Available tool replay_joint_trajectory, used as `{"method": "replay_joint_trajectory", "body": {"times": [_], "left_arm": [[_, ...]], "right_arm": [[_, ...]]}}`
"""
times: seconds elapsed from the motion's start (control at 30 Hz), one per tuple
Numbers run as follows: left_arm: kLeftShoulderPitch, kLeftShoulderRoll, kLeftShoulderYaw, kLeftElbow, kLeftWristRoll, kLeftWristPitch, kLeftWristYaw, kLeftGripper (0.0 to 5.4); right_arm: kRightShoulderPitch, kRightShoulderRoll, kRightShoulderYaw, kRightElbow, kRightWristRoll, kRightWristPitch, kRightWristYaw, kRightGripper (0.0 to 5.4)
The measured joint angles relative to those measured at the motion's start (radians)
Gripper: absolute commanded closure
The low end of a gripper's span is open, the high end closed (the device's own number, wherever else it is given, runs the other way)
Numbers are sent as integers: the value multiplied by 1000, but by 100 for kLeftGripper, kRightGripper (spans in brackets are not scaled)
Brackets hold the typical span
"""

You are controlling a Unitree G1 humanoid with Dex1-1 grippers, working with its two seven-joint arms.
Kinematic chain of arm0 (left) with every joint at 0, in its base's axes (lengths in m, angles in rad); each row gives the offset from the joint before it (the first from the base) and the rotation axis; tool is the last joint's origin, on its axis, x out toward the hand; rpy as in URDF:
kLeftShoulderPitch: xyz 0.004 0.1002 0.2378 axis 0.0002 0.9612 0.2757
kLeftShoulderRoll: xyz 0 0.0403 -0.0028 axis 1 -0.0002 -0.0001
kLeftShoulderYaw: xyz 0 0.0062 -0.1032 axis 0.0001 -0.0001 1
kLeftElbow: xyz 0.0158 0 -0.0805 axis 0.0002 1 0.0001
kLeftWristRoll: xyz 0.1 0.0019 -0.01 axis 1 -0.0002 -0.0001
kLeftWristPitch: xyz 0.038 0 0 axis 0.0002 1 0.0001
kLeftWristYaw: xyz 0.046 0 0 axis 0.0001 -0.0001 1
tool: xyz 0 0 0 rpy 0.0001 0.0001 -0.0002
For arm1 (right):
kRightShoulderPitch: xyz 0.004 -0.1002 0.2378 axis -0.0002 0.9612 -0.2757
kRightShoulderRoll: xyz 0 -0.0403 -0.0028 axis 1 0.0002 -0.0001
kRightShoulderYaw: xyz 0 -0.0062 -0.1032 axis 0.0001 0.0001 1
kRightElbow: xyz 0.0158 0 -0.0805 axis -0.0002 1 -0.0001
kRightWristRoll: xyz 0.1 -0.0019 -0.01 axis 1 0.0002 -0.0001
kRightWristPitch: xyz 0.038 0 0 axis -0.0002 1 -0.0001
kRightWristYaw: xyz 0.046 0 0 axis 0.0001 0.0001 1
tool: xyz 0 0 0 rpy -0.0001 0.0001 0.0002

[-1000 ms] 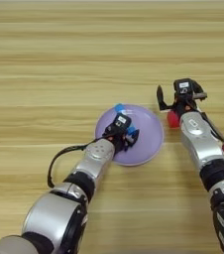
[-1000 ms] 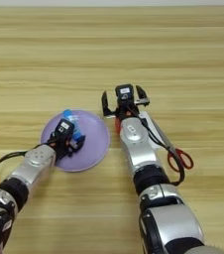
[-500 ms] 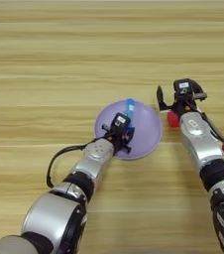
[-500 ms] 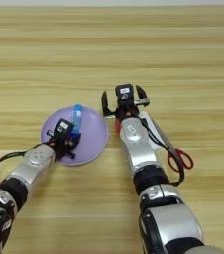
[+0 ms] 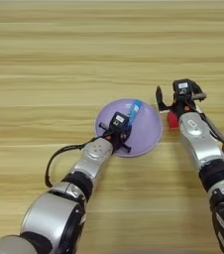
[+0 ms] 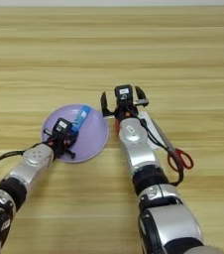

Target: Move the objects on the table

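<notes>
Blue-and-white cylinder (image 5: 135, 108) lies on purple plate (image 5: 151, 136).

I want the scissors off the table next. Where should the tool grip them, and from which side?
Grip the scissors across the bare blades, just ahead of the red handles, coming straight down from above. They lie flat and diagonal beside the right tool, whose arm crosses their tip end.

Two silver-grey segmented arms with black joint rings, black cables looping alongside — left gripper (image 5: 118, 130) and right gripper (image 6: 124, 99) wearing black fingers, small white labels showing.
</notes>
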Motion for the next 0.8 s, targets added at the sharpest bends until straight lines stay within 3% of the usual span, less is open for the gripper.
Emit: {"method": "replay_joint_trajectory", "body": {"times": [0.2,0.3,0.63,0.8], "left_arm": [[1,2,20,-4,-8,-19,3,419],[0,5,53,-21,-38,-49,-5,419],[1,10,74,-35,-43,-70,-5,421],[4,29,104,-71,-60,-84,1,421]], "right_arm": [[-4,1,0,6,0,-1,0,0],[-8,1,0,7,0,-1,-1,0],[-8,2,0,7,0,-1,-1,0],[-8,2,0,7,0,-2,-1,0]]}}
